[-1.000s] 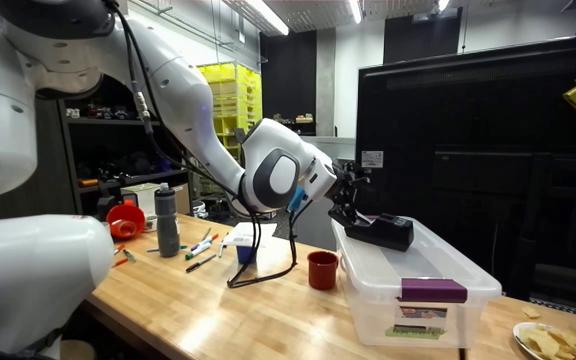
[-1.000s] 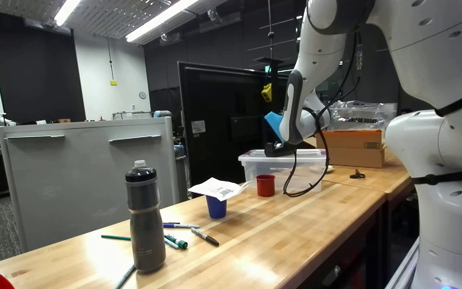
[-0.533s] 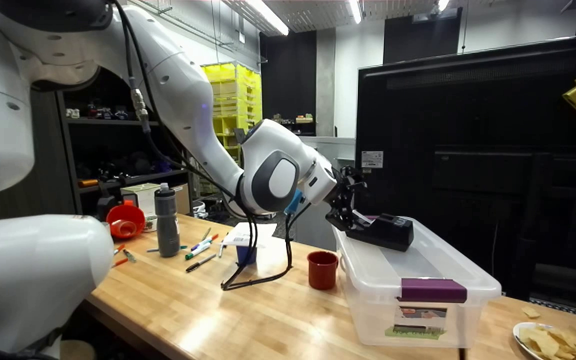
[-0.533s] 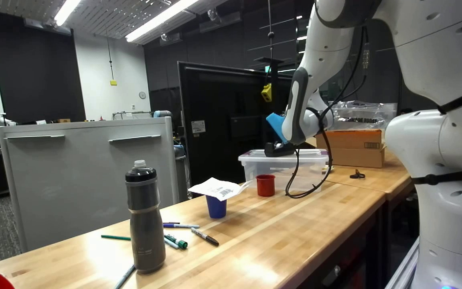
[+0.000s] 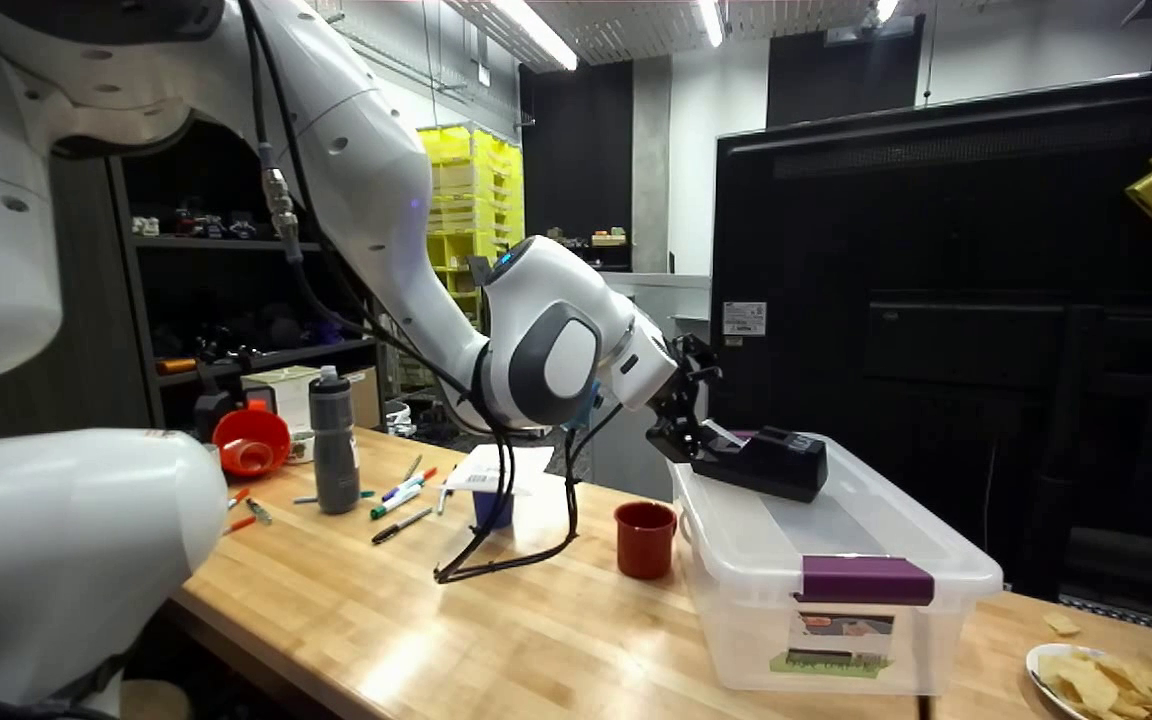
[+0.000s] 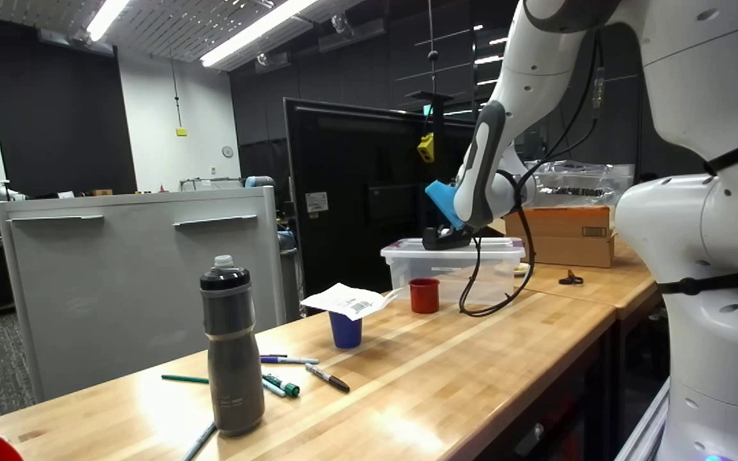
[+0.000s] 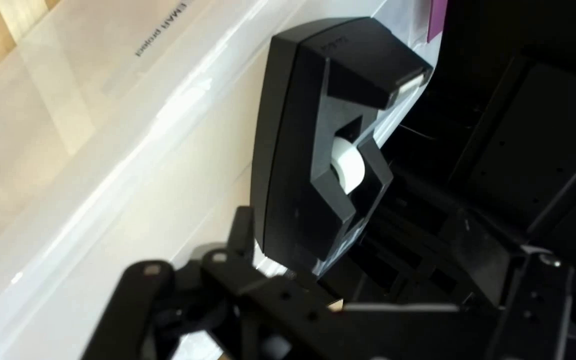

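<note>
In an exterior view, the end effector [image 5: 706, 404] has its fingers well apart, the lower one close to the end of a black desktop tape dispenser [image 5: 768, 466], which sits on the lid [image 5: 841, 528] of a translucent storage bin [image 5: 748, 622] beside a red mug [image 5: 646, 542] on the bench [image 5: 526, 640]. In an exterior view, the white arm [image 6: 539, 67] mostly hides the fingers, while the dispenser shows dark on that lid. In the wrist view, the fingers are spread with the dispenser just ahead, whether either touches it I cannot tell, and its angular casing cradles a white roll of tape [image 7: 350, 167].
</note>
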`<action>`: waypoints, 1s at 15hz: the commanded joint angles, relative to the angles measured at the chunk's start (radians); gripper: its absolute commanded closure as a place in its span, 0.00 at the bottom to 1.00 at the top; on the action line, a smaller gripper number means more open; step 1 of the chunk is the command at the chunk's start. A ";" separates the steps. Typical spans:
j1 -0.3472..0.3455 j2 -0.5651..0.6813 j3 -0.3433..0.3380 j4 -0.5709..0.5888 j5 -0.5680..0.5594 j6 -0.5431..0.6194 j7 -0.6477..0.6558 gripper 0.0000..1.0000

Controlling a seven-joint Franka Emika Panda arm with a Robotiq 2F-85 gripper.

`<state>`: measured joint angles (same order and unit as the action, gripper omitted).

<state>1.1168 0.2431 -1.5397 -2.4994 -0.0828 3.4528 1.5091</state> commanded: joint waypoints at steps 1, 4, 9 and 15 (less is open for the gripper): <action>0.006 -0.139 -0.012 0.008 -0.072 0.000 -0.067 0.00; -0.006 -0.194 -0.009 0.004 -0.102 0.000 -0.097 0.00; -0.024 -0.262 -0.002 -0.008 -0.110 0.000 -0.134 0.00; -0.162 -0.330 0.142 -0.025 -0.038 0.003 -0.243 0.00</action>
<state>0.9546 -0.0241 -1.3906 -2.5063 -0.0941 3.4523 1.2866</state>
